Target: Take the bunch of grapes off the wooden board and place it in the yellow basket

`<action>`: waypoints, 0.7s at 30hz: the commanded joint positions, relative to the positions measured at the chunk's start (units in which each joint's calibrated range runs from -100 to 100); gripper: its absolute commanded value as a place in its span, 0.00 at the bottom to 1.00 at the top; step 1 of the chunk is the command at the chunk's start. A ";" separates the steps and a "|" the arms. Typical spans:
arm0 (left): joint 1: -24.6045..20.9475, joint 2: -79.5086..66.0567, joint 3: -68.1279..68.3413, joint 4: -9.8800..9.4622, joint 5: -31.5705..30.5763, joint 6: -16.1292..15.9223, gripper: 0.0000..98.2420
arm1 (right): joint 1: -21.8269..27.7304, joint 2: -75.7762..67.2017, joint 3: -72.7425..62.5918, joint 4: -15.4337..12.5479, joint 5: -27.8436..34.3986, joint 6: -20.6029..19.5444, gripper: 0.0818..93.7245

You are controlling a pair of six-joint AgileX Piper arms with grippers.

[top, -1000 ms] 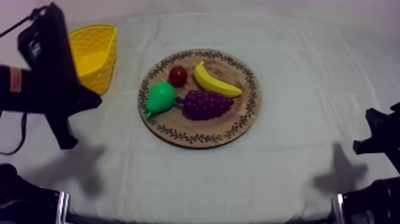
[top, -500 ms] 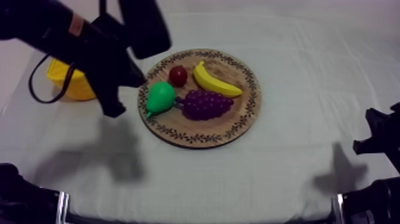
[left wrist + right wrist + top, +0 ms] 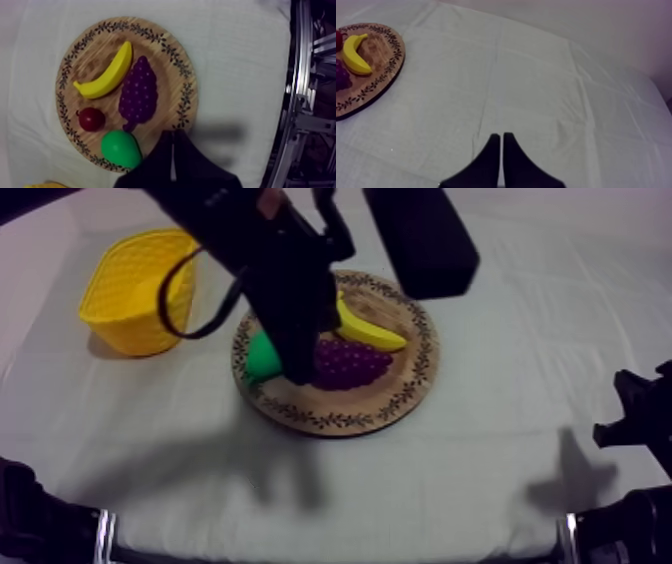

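left gripper (image 3: 172,136), closed on nothing, hangs over the board (image 3: 172,80) rim near the grapes (image 3: 137,95); right gripper (image 3: 500,136), also closed, off the board.

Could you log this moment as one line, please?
left gripper shut over board | grapes on board | basket beside board | right gripper shut

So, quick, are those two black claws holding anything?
Left gripper: shut, holding nothing, near the patterned rim of the round wooden board.
Right gripper: shut, holding nothing, over the grey-white cloth.
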 commanded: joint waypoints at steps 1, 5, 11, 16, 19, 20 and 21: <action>0.08 2.57 -3.54 -0.02 1.24 -0.03 0.00 | 0.02 0.00 -0.04 -0.02 0.00 0.02 0.00; 0.32 5.27 -7.32 -0.07 3.03 0.18 0.00 | 0.02 0.00 -0.04 -0.02 0.00 0.02 0.00; 0.55 7.74 -9.53 -0.16 3.77 0.54 0.23 | 0.02 0.00 -0.04 -0.02 0.00 0.02 0.00; 0.76 8.97 -9.39 -0.57 4.09 0.92 0.48 | 0.02 0.00 -0.04 -0.02 0.00 0.02 0.00; 1.00 9.47 -8.64 -1.24 4.16 1.34 0.60 | 0.02 0.00 -0.04 -0.02 0.00 0.02 0.00; 1.10 9.60 -8.40 -1.50 4.14 1.51 0.63 | 0.02 0.00 -0.04 -0.02 0.00 0.02 0.00; 1.21 9.71 -8.13 -1.77 4.11 1.71 0.66 | 0.02 0.00 -0.04 -0.02 0.00 0.02 0.00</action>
